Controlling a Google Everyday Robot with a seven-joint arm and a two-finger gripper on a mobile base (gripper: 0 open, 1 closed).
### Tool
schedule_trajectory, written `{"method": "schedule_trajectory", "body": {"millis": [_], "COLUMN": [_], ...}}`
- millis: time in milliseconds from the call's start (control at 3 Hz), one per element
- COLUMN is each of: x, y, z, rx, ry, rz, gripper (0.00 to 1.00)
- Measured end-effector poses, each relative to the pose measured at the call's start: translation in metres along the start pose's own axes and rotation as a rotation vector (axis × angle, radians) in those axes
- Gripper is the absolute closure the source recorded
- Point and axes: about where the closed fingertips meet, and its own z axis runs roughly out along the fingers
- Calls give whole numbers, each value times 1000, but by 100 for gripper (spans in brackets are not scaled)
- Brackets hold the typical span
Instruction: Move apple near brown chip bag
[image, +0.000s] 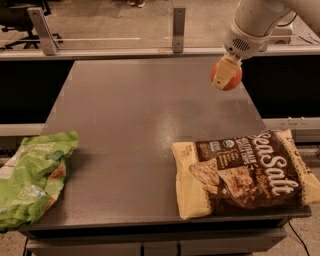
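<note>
My gripper (225, 75) hangs from the white arm at the upper right and is shut on the apple (230, 79), a small red-orange round fruit held in the air above the table's far right part. The brown chip bag (245, 172), dark brown and cream with white "Sea Salt" script, lies flat at the table's front right corner, well in front of and below the apple.
A bright green bag (32, 177) lies at the table's front left corner, hanging over the edge. The grey table (135, 120) has a rail with two metal posts (178, 29) along its far side.
</note>
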Motion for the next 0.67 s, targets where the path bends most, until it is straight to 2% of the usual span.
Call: {"method": "schedule_trajectory", "body": {"millis": [333,667], "x": [-33,-15], "y": [19,42], "z": [-7,9], "rx": [114,190], "ry": [35,170], "rz": [31,81], "gripper": [100,100]}}
